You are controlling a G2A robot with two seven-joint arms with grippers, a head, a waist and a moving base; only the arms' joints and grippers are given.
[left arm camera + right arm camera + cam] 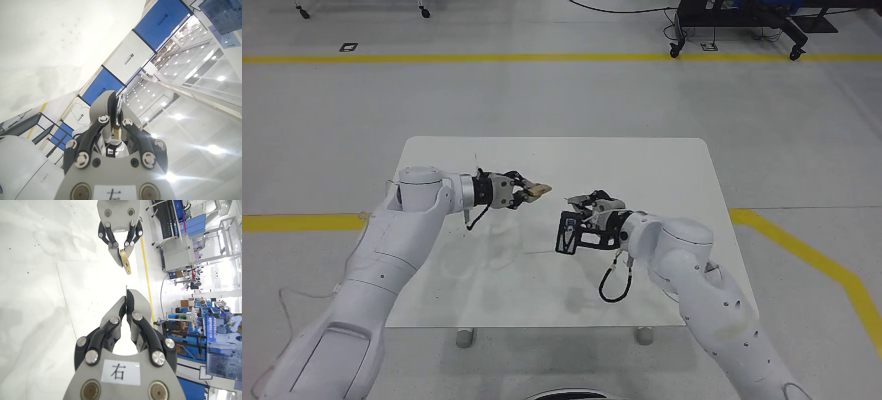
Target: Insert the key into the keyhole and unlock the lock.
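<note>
While the left claw (523, 191) grips one brass lock (126, 264) above the tabletop (662, 160), the right claw (126, 295) pinches one key (126, 289), tip facing the lock, near but apart.

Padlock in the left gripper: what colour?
Brass yellow. The padlock shows best in the right wrist view.

White table (542, 160), yellow floor tape (542, 58)
</note>
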